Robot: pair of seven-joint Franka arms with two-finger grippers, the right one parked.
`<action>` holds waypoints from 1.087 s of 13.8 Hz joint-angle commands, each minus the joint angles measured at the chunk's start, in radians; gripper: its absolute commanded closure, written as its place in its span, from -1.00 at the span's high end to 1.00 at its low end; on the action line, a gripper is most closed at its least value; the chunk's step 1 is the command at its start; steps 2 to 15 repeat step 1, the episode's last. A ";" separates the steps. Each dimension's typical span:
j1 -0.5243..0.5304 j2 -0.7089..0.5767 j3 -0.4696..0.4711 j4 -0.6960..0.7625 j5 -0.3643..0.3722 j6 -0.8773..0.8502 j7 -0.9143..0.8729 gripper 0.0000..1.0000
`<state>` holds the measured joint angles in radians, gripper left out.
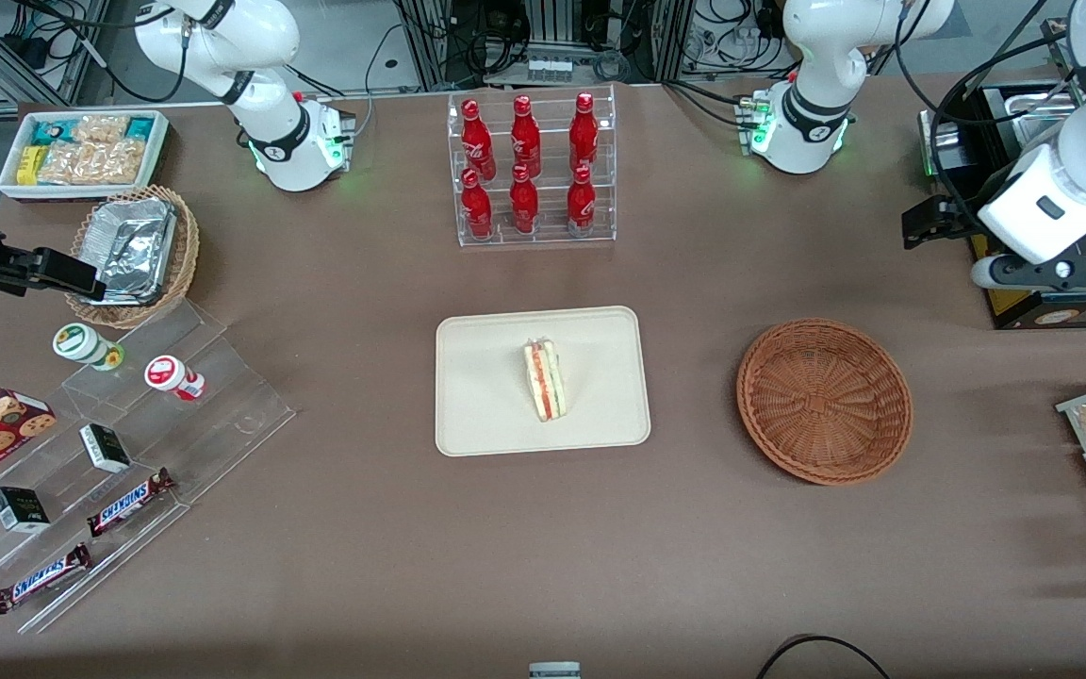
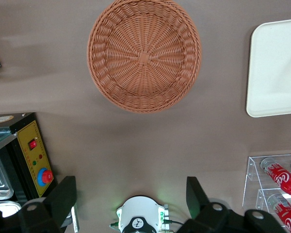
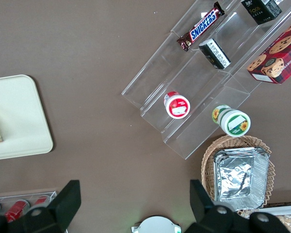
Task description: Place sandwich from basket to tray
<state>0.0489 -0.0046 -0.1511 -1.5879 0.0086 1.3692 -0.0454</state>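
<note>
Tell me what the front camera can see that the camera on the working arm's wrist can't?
The front view, unlike the left wrist view, shows the sandwich lying on the tray, plus the Snickers bars and the tan basket of foil containers toward the parked arm's end of the table.

Both views show the gripper, open and empty, high above the table, and the yellow control panel.

Both show the empty basket, the tray and the red bottles.
</note>
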 commanded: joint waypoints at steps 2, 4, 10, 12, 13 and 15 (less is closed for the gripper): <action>0.011 -0.038 0.028 -0.024 -0.007 -0.016 0.018 1.00; 0.011 -0.038 0.028 -0.024 -0.007 -0.016 0.018 1.00; 0.011 -0.038 0.028 -0.024 -0.007 -0.016 0.018 1.00; 0.011 -0.038 0.028 -0.024 -0.007 -0.016 0.018 1.00; 0.011 -0.038 0.028 -0.024 -0.007 -0.016 0.018 1.00; 0.011 -0.038 0.028 -0.024 -0.007 -0.016 0.018 1.00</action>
